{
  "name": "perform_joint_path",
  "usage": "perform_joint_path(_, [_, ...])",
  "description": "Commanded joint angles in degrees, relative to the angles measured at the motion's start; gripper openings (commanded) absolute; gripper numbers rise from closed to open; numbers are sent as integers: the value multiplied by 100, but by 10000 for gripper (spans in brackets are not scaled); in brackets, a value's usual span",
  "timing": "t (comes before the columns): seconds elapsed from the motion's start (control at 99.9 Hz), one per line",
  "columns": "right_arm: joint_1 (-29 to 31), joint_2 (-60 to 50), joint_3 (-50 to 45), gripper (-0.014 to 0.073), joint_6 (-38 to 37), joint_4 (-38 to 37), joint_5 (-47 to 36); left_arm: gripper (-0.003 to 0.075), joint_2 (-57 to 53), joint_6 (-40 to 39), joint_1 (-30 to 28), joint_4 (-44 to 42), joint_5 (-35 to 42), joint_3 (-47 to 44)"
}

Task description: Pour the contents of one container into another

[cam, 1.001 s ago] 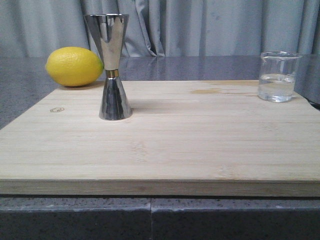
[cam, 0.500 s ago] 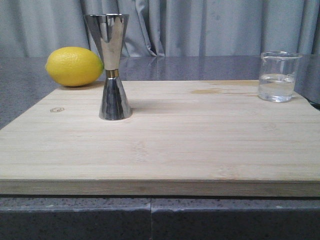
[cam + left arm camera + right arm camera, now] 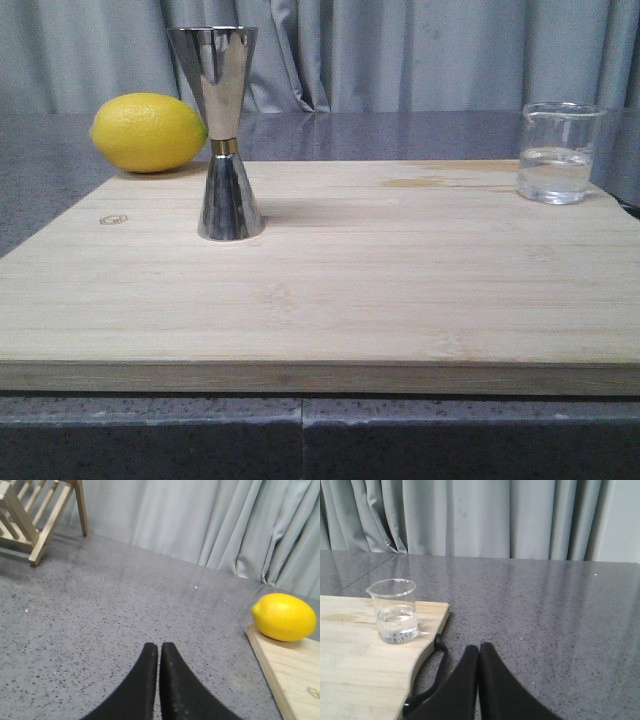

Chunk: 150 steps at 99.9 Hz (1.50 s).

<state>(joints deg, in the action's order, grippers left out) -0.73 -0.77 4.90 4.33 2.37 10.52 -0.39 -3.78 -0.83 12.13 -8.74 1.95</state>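
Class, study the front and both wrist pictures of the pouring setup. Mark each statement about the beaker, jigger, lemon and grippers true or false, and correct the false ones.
1. The beaker holds some clear liquid. True.
2. The jigger lies on its side on the wooden board. False: it stands upright on the board.
3. The lemon sits beyond the board's far left corner, behind the jigger. True.
4. The right gripper is shut on the beaker. False: its fingers are closed together on nothing, off the board and apart from the beaker.
5. The left gripper is shut, over the grey countertop. True.
6. The beaker stands beside the jigger, touching it. False: they are far apart, at opposite sides of the board.
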Motion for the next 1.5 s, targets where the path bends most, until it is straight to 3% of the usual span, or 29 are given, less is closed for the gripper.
perform_joint_path(0.0, [21, -31, 569, -54, 26, 3, 13, -19, -59, -46, 14, 135, 47, 531])
perform_joint_path(0.27, [21, 568, 1630, -54, 26, 3, 392, -18, 679, 278, 54, 156, -811, 2129])
perform_joint_path(0.46, [21, 1483, 2411, -54, 26, 3, 513, -18, 1555, 1416, 290, 954, -1553, 3134])
perform_joint_path(0.651, [21, 2272, 3116, -54, 26, 3, 794, -18, 2247, 2307, 532, 1976, -1594, 3680])
perform_joint_path(0.971, [21, 2900, 3473, -54, 26, 177, 1093, -18, 2884, 2525, 618, 2685, -1404, 3814])
perform_joint_path(1.161, [21, 3166, 3473, -54, 26, 207, 1093, -18, 3291, 4539, 618, 3031, -1765, 3814])
perform_joint_path(1.331, [21, 3419, 3473, -45, 44, 218, 1093, -16, 3792, 6377, 618, 4341, -2004, 3814])
perform_joint_path(1.401, [21, 3511, 3473, 6, 52, 218, 1063, -6, 3977, 7191, 618, 5103, -2030, 3814])
perform_joint_path(1.491, [21, 3600, 3473, 147, 52, 218, 952, 36, 4174, 8044, 618, 6017, -2053, 3814])
